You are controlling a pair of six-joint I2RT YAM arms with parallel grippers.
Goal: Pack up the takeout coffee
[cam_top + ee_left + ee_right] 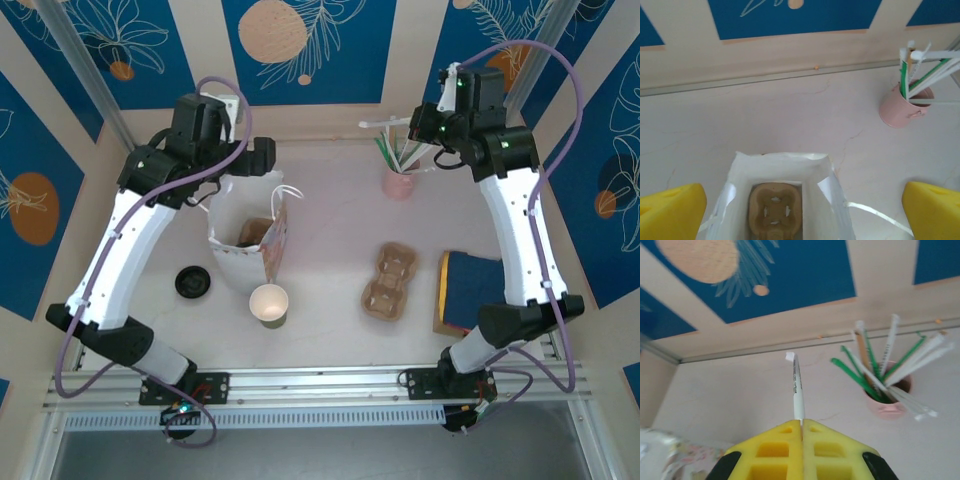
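Your left gripper point(801, 212) hangs wide open over the bag point(780, 159).
Your right gripper point(801, 426) is pinched shut on a wrapped straw point(797, 385); a cardboard tray point(775, 207) sits in the bag.

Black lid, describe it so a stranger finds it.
Find the white gift bag on the left half of the table. The black lid lies just left of it. It is a dark flat disc, unlike the open cup nearby.
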